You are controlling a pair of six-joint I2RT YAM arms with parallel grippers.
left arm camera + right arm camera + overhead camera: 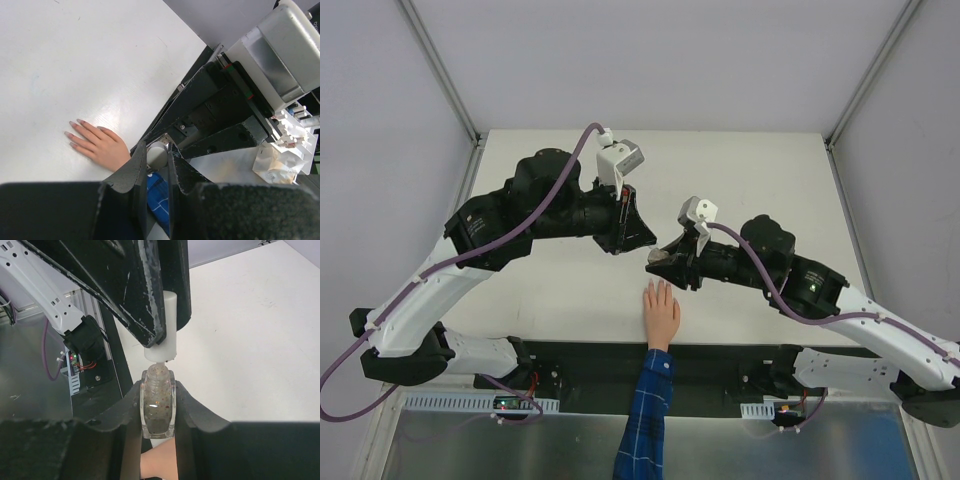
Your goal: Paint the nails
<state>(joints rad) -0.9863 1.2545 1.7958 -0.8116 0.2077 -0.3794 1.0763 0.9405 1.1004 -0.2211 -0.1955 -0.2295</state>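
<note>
A flesh-coloured mannequin hand with a blue plaid sleeve lies palm down at the table's near edge. Its pale nails point toward the table's far side. My right gripper is shut on a clear glitter polish bottle, held above the hand. My left gripper is shut on the bottle's white cap. In the right wrist view the cap hangs just above the bottle's open neck. In the top view the left gripper and right gripper meet above the fingertips.
The white table stretches behind the hand. A black strip runs along its near edge. Below it lies a metal shelf with crumpled clear packaging. Grey walls enclose the sides.
</note>
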